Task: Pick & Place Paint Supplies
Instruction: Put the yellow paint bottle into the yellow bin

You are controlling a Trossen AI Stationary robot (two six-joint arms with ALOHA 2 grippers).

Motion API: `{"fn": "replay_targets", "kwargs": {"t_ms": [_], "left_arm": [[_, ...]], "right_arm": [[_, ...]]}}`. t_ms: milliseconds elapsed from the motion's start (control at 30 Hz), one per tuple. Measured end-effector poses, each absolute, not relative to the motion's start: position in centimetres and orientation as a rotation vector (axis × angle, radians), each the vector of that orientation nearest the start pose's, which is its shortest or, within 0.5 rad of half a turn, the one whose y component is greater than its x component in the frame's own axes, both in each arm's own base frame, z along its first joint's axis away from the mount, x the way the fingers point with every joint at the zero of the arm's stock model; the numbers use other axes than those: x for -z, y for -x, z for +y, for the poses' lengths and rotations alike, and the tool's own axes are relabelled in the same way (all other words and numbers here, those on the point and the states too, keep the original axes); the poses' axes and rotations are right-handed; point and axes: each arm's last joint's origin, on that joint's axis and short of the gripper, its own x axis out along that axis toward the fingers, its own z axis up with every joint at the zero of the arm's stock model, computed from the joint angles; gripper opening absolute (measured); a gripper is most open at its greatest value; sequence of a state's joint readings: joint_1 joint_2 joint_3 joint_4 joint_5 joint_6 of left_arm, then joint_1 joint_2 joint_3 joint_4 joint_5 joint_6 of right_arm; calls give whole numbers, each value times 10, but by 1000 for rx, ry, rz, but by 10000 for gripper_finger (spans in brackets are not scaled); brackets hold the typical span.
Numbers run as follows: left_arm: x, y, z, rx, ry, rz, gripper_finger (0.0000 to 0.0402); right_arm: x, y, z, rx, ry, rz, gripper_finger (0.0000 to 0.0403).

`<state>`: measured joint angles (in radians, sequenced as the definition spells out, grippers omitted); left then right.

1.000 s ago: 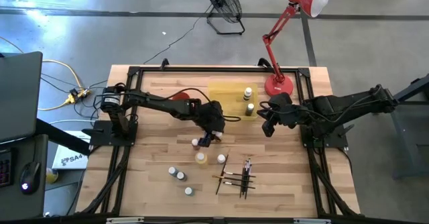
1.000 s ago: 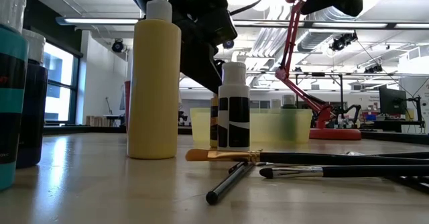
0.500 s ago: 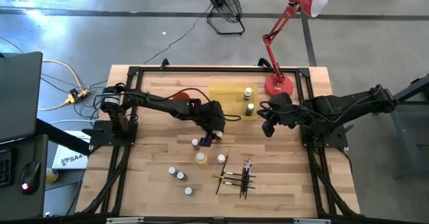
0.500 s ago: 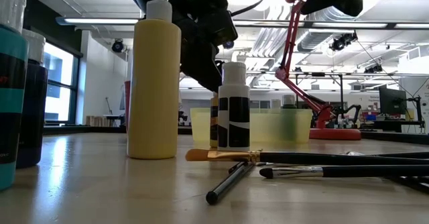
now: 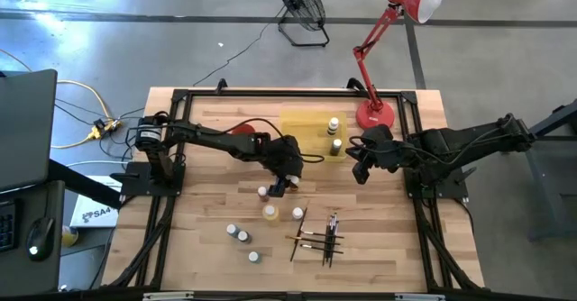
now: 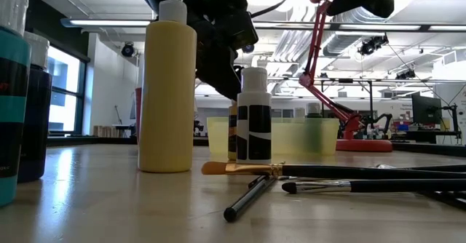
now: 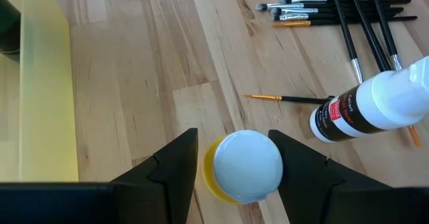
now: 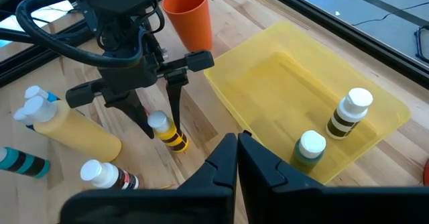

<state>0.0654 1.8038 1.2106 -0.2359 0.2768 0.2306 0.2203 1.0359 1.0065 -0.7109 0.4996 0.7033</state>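
My left gripper is open and points down over a small yellow bottle with black stripes. One finger stands on each side of the bottle's white cap. In the right wrist view the bottle stands upright on the table between those fingers, with gaps on both sides. My right gripper is shut and hovers at the near right of the yellow tray. Two bottles stand in the tray. Other bottles and dark-handled brushes are on the table nearer the front edge.
An orange-red cup stands left of the tray. A white bottle with a black label stands beside the straddled one. The red desk lamp's base sits at the far right. Bare wood lies between the tray and the brushes.
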Motion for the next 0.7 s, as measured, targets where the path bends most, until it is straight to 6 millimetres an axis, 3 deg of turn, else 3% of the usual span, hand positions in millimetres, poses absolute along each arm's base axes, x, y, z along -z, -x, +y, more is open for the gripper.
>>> {"fn": "replay_targets", "kwargs": {"t_ms": [267,533,700], "left_arm": [[-203,-382,17,292,-76,790,175],[-203,-382,17,290,-76,787,114],[-203,-382,17,290,-76,787,114]], "right_arm": [[-321,-199,30,492,-409,563,5],[-321,-199,30,492,-409,563,5],[-321,-199,30,491,-409,563,5]]}}
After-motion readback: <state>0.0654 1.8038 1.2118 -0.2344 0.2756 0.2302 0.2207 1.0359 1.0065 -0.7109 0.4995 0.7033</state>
